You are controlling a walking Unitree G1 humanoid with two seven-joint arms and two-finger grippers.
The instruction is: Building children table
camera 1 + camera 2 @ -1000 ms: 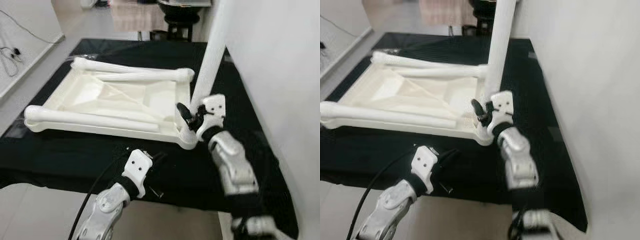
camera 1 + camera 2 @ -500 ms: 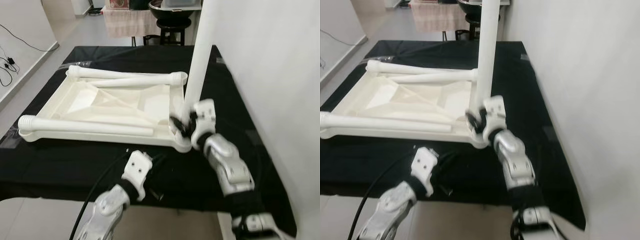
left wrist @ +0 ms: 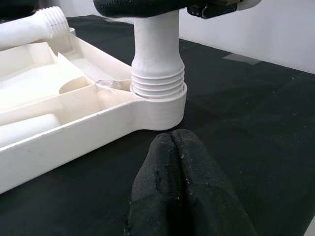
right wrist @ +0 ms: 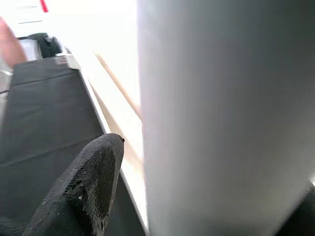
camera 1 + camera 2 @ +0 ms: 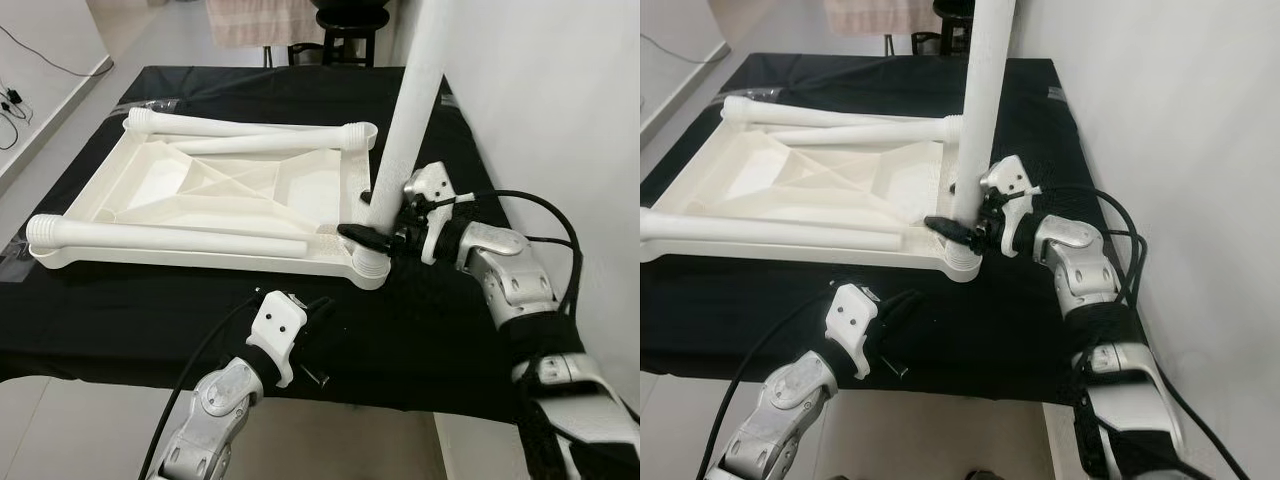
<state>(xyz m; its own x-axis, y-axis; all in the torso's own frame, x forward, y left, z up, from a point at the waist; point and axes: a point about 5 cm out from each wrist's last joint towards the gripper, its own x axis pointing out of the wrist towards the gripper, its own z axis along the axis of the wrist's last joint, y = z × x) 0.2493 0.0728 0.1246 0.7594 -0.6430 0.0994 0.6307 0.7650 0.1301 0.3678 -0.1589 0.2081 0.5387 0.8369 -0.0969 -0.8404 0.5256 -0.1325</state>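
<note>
I see the tabletop (image 5: 200,195) lying upside down on the black cloth (image 5: 120,320), one leg (image 5: 405,120) upright in its near right corner socket. My right gripper (image 5: 375,236) is open around that leg low down; left gripper (image 5: 320,306) rests pinched together, holding nothing.

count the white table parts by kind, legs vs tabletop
legs lying loose on the upturned tabletop: 3
leg standing upright in the corner socket: 1
tabletop: 1
total: 5 white parts
</note>
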